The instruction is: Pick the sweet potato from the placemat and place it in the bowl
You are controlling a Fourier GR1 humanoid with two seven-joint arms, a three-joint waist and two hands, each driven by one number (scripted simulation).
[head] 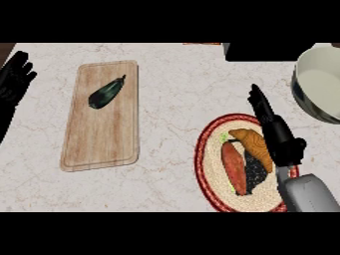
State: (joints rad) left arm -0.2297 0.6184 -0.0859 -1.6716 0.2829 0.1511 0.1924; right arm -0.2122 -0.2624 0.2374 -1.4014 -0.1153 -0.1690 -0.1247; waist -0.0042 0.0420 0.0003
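Note:
A round woven placemat (211, 149) with a red rim lies at the lower right of the counter. On it rests a red sweet potato (242, 154), with an orange croissant behind it and a dark item on its right side. My right hand (274, 130) is stretched over the placemat's right edge, fingers straight and pointing away from me, just right of the sweet potato and holding nothing. The pale bowl (327, 87) stands at the far right, beyond the hand. My left hand (9, 79) rests open at the left edge, fingers up.
A wooden cutting board (102, 129) lies left of centre with a dark green eggplant (106, 92) on its upper part. A black object (264, 51) sits at the counter's back edge, left of the bowl. Bare marble counter lies between board and placemat.

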